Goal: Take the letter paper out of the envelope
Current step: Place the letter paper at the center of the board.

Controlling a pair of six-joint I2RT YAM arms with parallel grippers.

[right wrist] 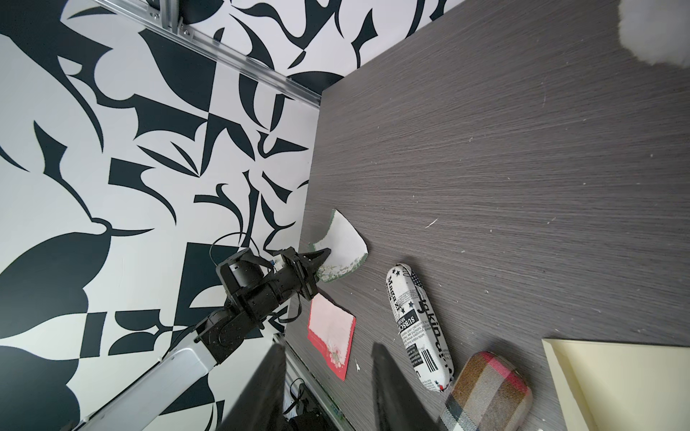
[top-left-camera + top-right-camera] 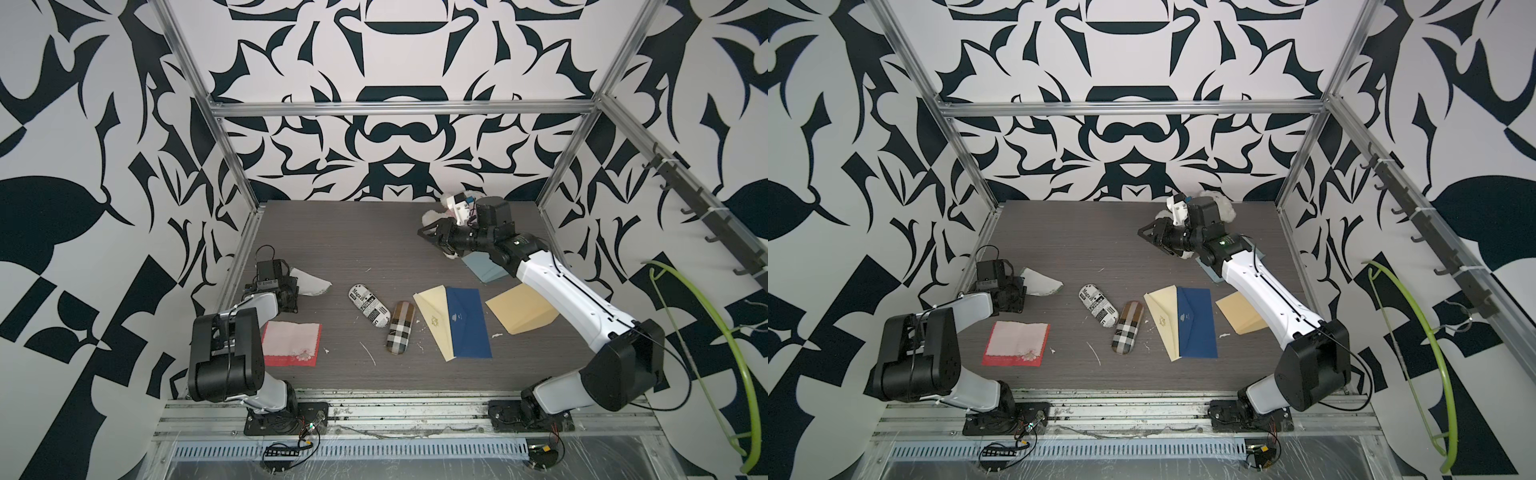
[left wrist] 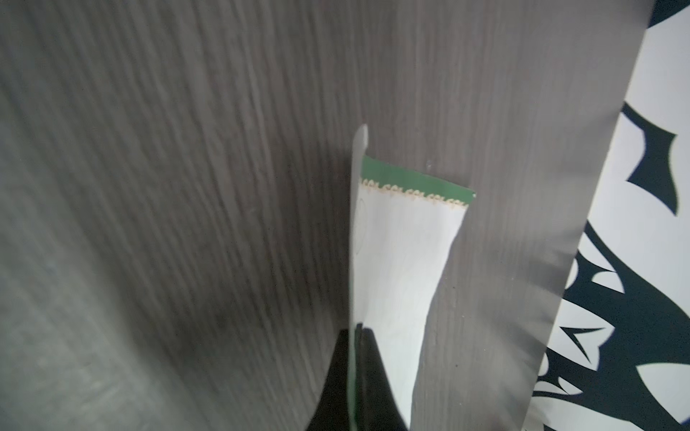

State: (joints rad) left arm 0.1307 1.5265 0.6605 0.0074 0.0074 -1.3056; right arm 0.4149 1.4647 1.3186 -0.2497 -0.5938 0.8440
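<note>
Your left pincer (image 1: pixel 322 257) is pressed together on one end of the white letter paper with the green scalloped border (image 3: pixel 403 261). The sheet is out of every envelope and curls away beyond the fingertips. The black-and-white patterned side wall (image 3: pixel 634 224) runs close along its outer side, and bare dark grey wood-grain tabletop (image 3: pixel 186 186) lies ahead and to its inner side. Whether the sheet's far edge touches the tabletop you cannot tell, and in both top views the wrist hides the fingers. Back toward that arm's base lies a red-edged pink square card (image 2: pixel 293 343). Your right pincer (image 2: pixel 428 237) hangs above the far end of the table, fingers spread with nothing between them and open tabletop in front. Behind it a white fluffy lump (image 1: pixel 653 33) is cut off by the frame and half hidden by the wrist. Under that forearm only part of a pale grey-blue paper envelope (image 2: pixel 484 268) shows — the tan paper envelope (image 2: pixel 519 309) is partly covered too. A dark blue paper envelope (image 2: pixel 469 324) overlaps a cream paper envelope (image 2: pixel 432 320). Between the two pincers sit a newspaper-print oblong case (image 2: pixel 369 306) and, just beside it, a plaid oblong case (image 2: pixel 401 328).
</note>
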